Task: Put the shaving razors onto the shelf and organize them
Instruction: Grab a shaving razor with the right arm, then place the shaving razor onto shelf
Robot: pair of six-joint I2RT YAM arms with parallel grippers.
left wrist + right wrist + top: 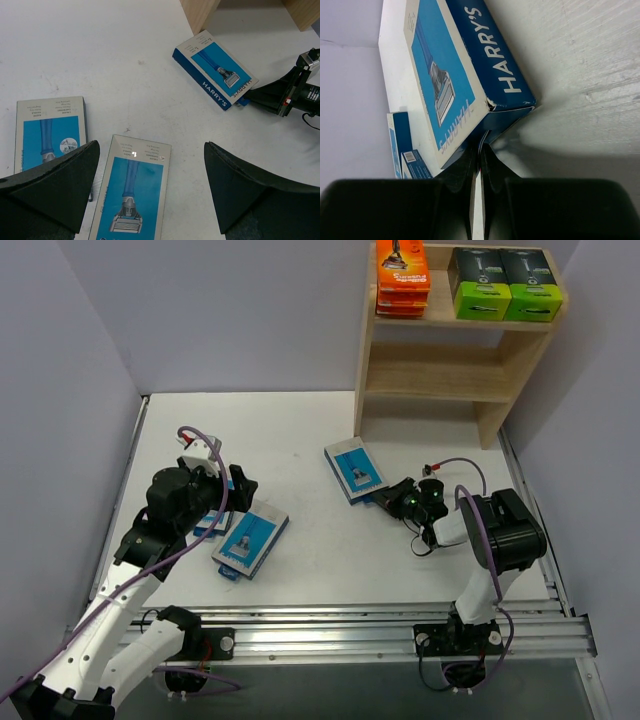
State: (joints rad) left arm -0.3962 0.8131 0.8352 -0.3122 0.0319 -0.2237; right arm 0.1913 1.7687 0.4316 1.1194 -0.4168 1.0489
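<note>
You're grabbing the blue pack (354,469): right claw (384,499) pressed together at its corner, left claw (151,150) spread. Confirm the grip, then lift toward the shelf (440,392).

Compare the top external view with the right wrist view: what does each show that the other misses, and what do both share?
Only top external: the shelf with orange packs and green boxes on its upper tier. Only right wrist: HARRY'S lettering on the side of the blue pack, and the right gripper shut at its corner. Both: that pack and gripper.
</note>
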